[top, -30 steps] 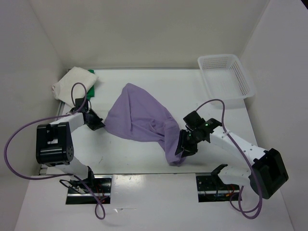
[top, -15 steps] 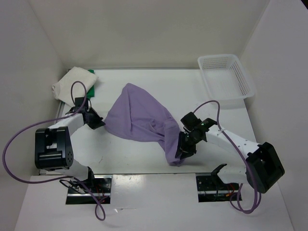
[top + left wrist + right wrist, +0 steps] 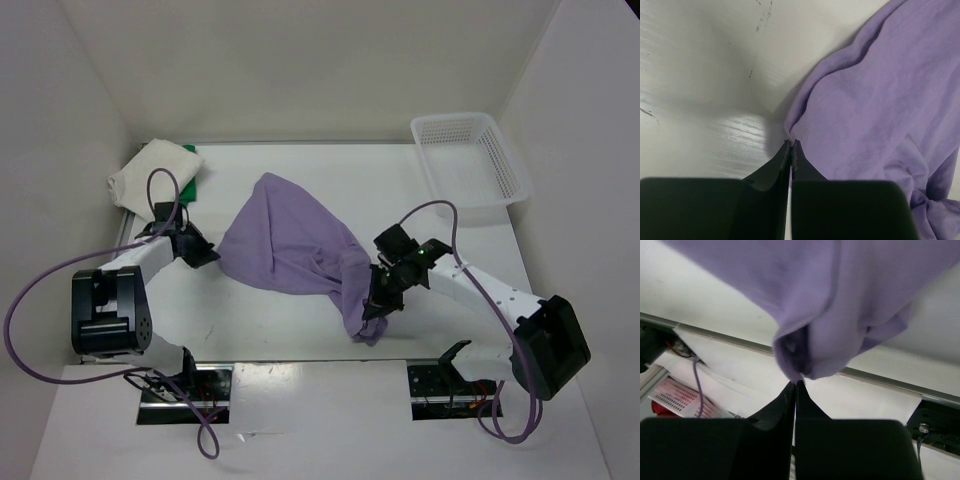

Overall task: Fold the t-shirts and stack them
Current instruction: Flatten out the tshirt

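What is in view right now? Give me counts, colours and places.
purple shirt: one, lavender, crumpled mid-table
white shirt: one, cream, folded, far-left corner, on top of the green shirt
green shirt: one, bright green, under the white shirt, only its edge showing
basket: one, white mesh, far-right corner
table: one, white
cables: two, purple, one looping off each arm
left gripper: one, black, shut on the purple shirt's left edge
right gripper: one, black, shut on the purple shirt's near end

Right gripper (image 3: pixel 377 304) — fingers (image 3: pixel 776 411) apart a second ago — now pinched shut on the lavender t-shirt (image 3: pixel 288 243) at its five-o'clock corner, having edged slightly toward ten o'clock.
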Tool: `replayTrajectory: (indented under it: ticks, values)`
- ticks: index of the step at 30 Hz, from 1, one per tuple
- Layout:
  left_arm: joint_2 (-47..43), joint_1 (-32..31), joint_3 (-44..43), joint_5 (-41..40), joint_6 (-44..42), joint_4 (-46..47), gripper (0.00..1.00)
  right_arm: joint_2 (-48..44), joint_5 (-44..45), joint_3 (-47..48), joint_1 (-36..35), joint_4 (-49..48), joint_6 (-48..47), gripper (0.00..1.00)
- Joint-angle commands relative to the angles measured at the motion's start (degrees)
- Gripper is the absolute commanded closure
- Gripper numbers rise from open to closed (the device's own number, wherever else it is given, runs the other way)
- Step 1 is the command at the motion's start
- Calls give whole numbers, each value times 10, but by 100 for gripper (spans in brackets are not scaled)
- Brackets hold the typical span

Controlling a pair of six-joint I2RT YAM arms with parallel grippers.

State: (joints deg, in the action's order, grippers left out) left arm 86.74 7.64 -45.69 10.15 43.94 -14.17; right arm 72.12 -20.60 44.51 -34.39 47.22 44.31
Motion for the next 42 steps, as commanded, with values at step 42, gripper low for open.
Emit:
replayTrajectory:
  ticks: [42]
  values:
    - [23, 91, -466, 65, 88, -7, 100, 401, 35, 1120, 310, -59, -119, 100]
